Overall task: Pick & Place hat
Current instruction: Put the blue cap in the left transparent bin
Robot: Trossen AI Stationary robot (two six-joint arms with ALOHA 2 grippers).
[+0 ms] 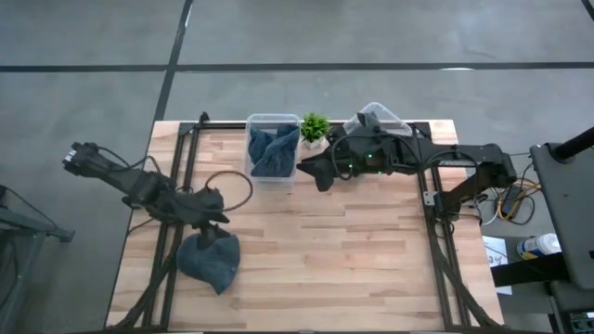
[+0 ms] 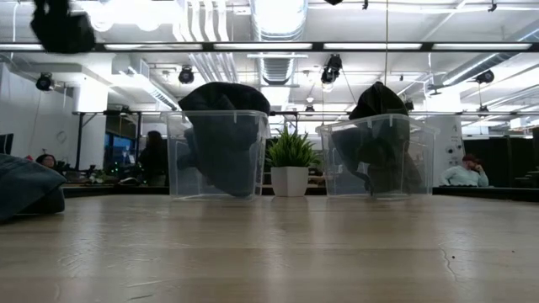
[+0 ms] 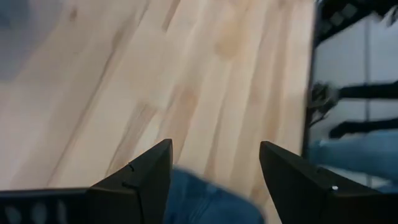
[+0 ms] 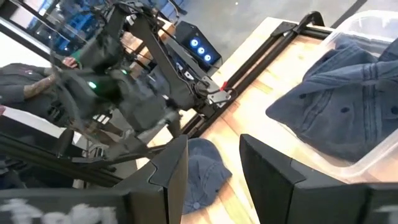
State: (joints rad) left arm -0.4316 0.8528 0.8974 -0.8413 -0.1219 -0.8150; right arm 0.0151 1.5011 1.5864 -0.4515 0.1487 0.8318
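Your left gripper (image 1: pixel 215 221) hangs partly open right over the blue hat (image 1: pixel 210 260) on the wooden table (image 1: pixel 353 260).

On the left, the hat lies flat near the table's front left corner. Your left gripper sits just above its back edge, fingers partly open and holding nothing. From the left wrist, blue cloth shows between the two fingers (image 3: pixel 146 177), so the hat looks lined up for a grab. In the middle, at the back, a clear bin (image 1: pixel 272 148) holds more blue cloth, likely where hats go. A small green plant (image 1: pixel 315 126) stands beside it. On the right, your right gripper (image 1: pixel 306 169) waits by that bin, fingers partly open and empty, well apart from the hat.
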